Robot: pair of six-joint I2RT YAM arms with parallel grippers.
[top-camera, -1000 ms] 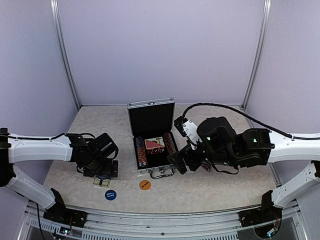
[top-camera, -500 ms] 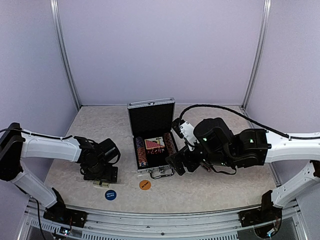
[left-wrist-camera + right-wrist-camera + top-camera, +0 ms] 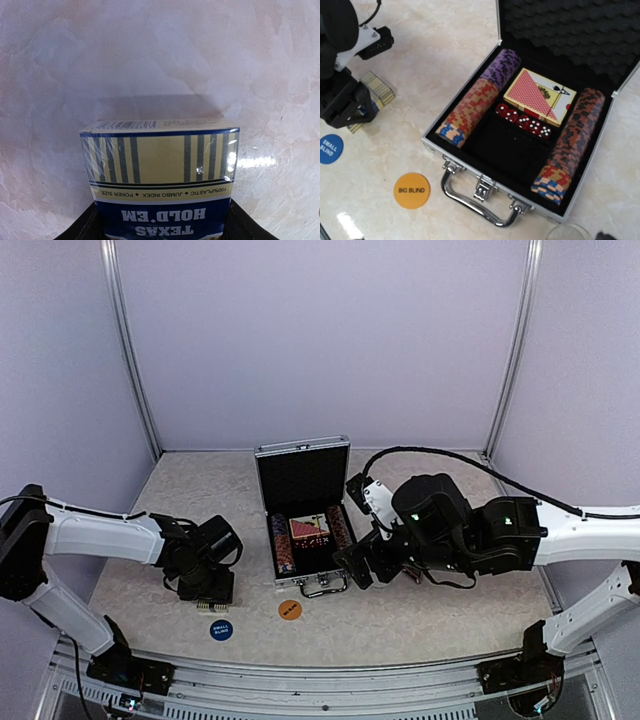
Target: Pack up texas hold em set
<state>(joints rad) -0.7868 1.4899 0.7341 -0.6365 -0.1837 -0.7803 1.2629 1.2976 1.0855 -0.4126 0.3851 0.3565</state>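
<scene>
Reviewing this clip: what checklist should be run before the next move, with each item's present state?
1. The lid stands open: ok.
2. A free slot lies beside the dice: ok.
3. The card deck sits between the fingers of the left gripper: ok.
4. Grip on the card deck is firm: cannot tell.
5. The right gripper is clear of the lid and free slot: cannot tell; it hangs close by on the right.
6. The orange disc and blue disc are packed: not ok, both lie on the table.

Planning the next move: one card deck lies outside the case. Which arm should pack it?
Left. The left gripper straddles the deck; the right gripper hovers on the other side of the case.
</scene>
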